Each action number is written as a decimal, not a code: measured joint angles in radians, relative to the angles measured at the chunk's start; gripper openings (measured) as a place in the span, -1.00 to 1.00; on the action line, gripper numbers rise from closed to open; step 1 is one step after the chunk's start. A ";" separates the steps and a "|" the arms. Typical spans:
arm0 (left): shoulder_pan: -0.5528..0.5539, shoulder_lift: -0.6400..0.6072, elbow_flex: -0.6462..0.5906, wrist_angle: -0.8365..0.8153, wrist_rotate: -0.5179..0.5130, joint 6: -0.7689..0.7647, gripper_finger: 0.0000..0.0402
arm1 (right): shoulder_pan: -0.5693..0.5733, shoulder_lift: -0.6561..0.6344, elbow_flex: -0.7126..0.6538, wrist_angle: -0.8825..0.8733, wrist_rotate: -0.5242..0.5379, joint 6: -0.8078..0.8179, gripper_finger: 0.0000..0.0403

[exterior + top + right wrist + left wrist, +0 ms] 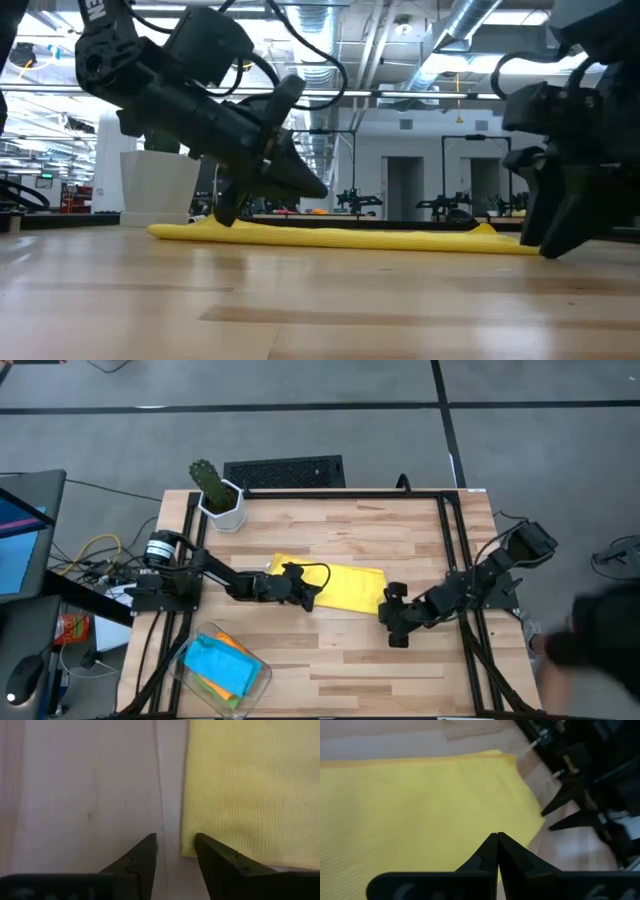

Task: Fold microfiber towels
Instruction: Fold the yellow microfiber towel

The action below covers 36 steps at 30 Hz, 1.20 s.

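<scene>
Towel (pixel 345 588), yellow and folded flat, lies mid-tabletop (pixel 400 530). Left pincer (pixel 308 596) hovers over its near-left part with fingers pressed together, nothing between them that I can see. Right pincer (pixel 394 622) sits low just off the towel's right corner, fingers spread, empty. Clear bin (pixel 186 660) at the front left holds blue (pixel 218 665) and orange (pixel 232 645) cloths. Cactus (pixel 209 480) in a white pot stands at the back left.
</scene>
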 joint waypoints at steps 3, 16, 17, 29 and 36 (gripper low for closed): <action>0.000 0.000 -0.002 -0.010 0.015 0.008 -1.00 | -0.002 0.022 0.004 -0.004 0.001 0.064 -0.27; 0.000 0.000 -0.002 -0.034 0.017 0.014 -1.00 | -0.014 -0.138 -0.002 -0.094 -0.016 0.170 -0.89; 0.000 0.000 -0.002 -0.033 0.017 0.014 -1.00 | -0.019 -0.142 0.006 -0.101 -0.015 0.156 -0.87; 0.000 0.000 -0.002 -0.030 0.010 0.036 -1.00 | -0.135 -0.004 0.233 -0.078 -0.011 -0.306 -0.89; 0.000 -0.001 -0.002 -0.028 0.015 0.036 -1.00 | -0.207 0.160 0.344 0.039 -0.044 -0.458 -0.85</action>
